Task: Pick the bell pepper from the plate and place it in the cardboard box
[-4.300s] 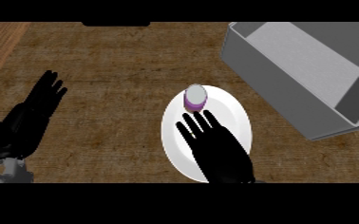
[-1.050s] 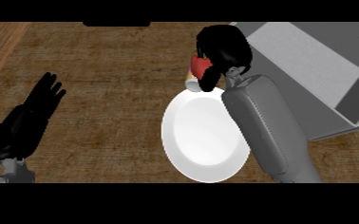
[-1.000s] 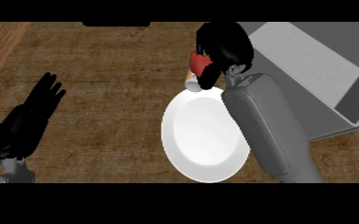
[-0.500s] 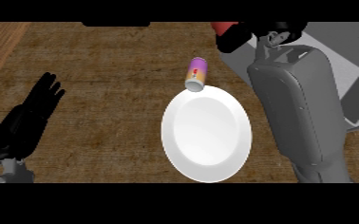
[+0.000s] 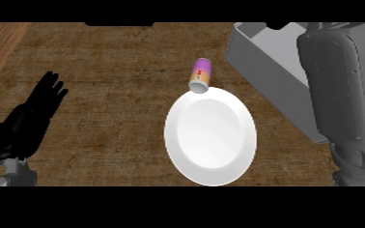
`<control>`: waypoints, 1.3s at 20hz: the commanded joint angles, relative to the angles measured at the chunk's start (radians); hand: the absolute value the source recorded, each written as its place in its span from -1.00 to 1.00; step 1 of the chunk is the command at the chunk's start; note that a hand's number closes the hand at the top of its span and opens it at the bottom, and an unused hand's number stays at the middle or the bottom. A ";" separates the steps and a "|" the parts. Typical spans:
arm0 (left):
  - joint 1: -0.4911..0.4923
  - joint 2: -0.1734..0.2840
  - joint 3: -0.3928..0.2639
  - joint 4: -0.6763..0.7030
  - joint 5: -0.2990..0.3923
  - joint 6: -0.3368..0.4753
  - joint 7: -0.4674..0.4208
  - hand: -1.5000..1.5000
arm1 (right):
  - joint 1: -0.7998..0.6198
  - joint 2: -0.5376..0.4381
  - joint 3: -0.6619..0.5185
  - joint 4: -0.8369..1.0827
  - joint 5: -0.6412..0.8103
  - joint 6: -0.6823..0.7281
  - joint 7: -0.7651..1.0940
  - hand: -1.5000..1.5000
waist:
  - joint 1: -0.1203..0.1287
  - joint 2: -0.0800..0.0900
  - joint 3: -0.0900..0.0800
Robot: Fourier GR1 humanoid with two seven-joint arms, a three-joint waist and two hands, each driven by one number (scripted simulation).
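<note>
Dim, even light covers the brown tabletop [image 5: 107, 77]; the white plate [image 5: 210, 135] is brightest, without glare, and casts a faint soft shadow.

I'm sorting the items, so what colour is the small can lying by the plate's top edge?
Purple fading to orange, in the head view: the can beside the white plate.

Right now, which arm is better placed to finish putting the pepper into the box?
The right. Its forearm reaches over the cardboard box, with its hand out of view. The left hand rests open at the view's left edge, beyond the plate, which holds nothing.
</note>
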 commanded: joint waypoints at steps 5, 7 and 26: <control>0.034 -0.030 -0.028 -0.079 -0.014 0.019 0.027 0.00 | 0.033 -0.069 -0.049 0.208 -0.016 -0.200 -0.191 1.00 | 0.010 0.001 0.001; 0.041 -0.016 -0.009 -0.072 0.014 -0.009 0.019 0.00 | 0.008 -0.120 -0.081 0.292 -0.032 -0.206 -0.247 1.00 | 0.012 0.002 0.000; 0.008 -0.043 -0.035 -0.065 -0.026 0.032 0.049 0.00 | 0.032 -0.120 -0.195 0.798 -0.130 -0.347 -0.448 -1.00 | 0.012 0.004 0.001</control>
